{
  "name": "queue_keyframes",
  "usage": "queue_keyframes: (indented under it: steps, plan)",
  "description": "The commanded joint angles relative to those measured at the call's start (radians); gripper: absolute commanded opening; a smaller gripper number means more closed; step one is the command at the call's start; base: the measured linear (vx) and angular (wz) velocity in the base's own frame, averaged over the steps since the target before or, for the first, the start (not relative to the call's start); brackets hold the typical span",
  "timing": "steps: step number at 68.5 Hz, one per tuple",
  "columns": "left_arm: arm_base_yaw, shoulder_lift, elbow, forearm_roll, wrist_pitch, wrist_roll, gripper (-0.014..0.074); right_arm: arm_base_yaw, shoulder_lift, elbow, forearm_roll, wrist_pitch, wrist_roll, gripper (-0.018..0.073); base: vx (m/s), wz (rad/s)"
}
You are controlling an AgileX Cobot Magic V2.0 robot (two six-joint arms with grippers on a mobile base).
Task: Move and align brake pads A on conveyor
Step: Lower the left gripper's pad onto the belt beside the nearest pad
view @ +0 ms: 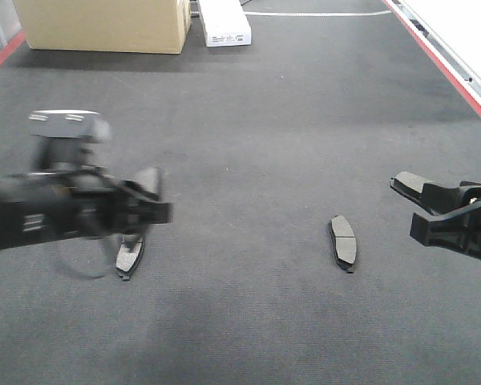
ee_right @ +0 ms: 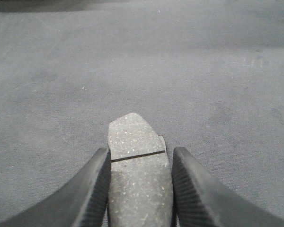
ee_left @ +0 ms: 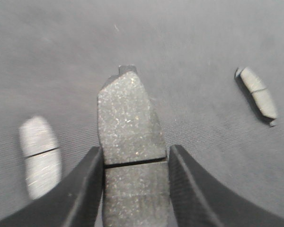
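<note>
- The conveyor is matt charcoal with a rough, carpet-like weave.
- The brake pad between the left gripper's fingers looks gritty, speckled and dull grey.
- Those fingers look like smooth, matt black plastic.
- The box looks like plain brown cardboard.

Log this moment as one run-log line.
left pincer: shut on brake pad | right pincer: shut on brake pad | two pads lying on conveyor

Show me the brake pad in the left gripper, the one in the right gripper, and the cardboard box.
Left gripper's brake pad (ee_left: 128, 123), left wrist view, upper face.
Right gripper's brake pad (ee_right: 135, 137), right wrist view, tip.
Cardboard box (view: 104, 24), front view, front wall.
</note>
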Motion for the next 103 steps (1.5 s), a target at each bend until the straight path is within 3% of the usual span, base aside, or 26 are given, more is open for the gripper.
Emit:
queue_keyframes:
  steps: [1,31,46,64,74,94,103]
  plan:
    - [-0.016,0.078,-0.077,-0.015,-0.108,-0.008,0.0224,-0.002,-0.012,-0.03,-0.041,-0.068,-0.001,0.0049,0.0,0.0]
    - [-0.017,0.423,-0.161,-0.023,-0.267,-0.22,0.023,-0.002,-0.012,-0.03,-0.041,-0.068,-0.001,0.0049,0.0,0.0]
    - [-0.018,0.467,-0.161,-0.036,-0.334,-0.23,0.0235,-0.002,-0.012,-0.03,-0.041,-0.068,-0.001,0.0049,0.0,0.0]
    - [-0.025,0.511,-0.16,-0.039,-0.338,-0.241,0.0248,-0.002,-0.012,-0.03,-0.041,-0.068,-0.001,0.0049,0.0,0.0]
    - [-0.027,0.511,-0.16,-0.039,-0.344,-0.242,0.0293,-0.002,-0.012,-0.03,-0.041,-0.068,-0.001,0.0049,0.0,0.0]
    - [-0.027,0.48,-0.16,-0.039,-0.336,-0.243,0.049,-0.002,-0.012,-0.03,-0.041,-0.068,-0.001,0.0049,0.0,0.0]
    - [-0.027,0.408,-0.158,-0.024,-0.344,-0.212,0.0537,-0.002,-0.012,-0.03,-0.041,-0.068,-0.001,0.0049,0.0,0.0]
